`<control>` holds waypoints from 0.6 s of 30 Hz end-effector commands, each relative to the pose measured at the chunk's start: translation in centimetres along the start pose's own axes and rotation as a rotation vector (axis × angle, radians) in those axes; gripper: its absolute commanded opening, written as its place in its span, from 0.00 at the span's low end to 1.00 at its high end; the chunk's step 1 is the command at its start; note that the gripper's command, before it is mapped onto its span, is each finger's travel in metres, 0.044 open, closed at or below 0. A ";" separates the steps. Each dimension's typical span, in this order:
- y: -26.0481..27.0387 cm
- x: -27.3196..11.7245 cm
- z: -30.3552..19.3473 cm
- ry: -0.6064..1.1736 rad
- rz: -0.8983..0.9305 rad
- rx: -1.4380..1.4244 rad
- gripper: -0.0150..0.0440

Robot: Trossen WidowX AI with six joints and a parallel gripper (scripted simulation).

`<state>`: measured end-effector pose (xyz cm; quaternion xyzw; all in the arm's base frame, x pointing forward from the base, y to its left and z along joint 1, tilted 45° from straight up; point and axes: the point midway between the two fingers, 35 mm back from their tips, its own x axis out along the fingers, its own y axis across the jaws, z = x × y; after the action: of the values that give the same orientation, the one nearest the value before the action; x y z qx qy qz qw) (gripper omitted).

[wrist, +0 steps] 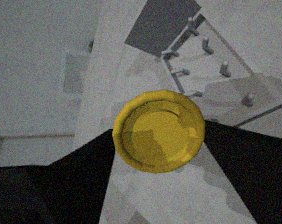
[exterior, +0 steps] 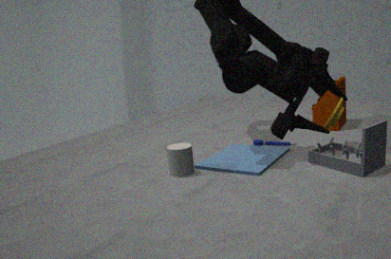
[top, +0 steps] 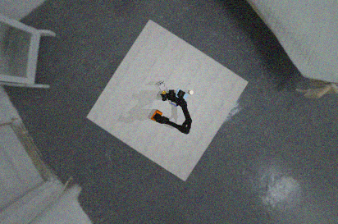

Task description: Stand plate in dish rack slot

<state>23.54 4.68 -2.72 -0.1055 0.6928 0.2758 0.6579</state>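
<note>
The yellow plate (top: 163,93) (exterior: 335,114) (wrist: 159,135) is held above the surface, steeply tilted and seen nearly edge-on in the exterior view. My gripper (exterior: 336,115) (wrist: 157,129) is shut on it, one black finger at each side of the rim. The grey dish rack (exterior: 336,163) (wrist: 164,25) stands below the plate, with its tall end panel (exterior: 375,147) at the right in the exterior view. Its pegs show beyond the plate in the wrist view, at upper right. The plate is clear above the pegs in the exterior view. The rack's near part is partly hidden in the wrist view.
A light blue board (exterior: 242,158) lies left of the rack in the exterior view, with a blue tool (exterior: 277,143) behind it. A pale cylinder (exterior: 180,160) (top: 191,92) stands left of the board. The orange arm base (top: 156,115) (exterior: 324,109) is behind the plate.
</note>
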 end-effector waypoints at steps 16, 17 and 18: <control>-1.4 0.3 -0.4 -0.310 0.051 -0.388 0.25; -1.5 0.3 -0.5 -0.329 0.047 -0.410 0.25; -1.5 0.2 -0.5 -0.347 0.043 -0.432 0.25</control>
<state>24.04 3.27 -3.32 -0.1690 0.5227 0.4287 0.7173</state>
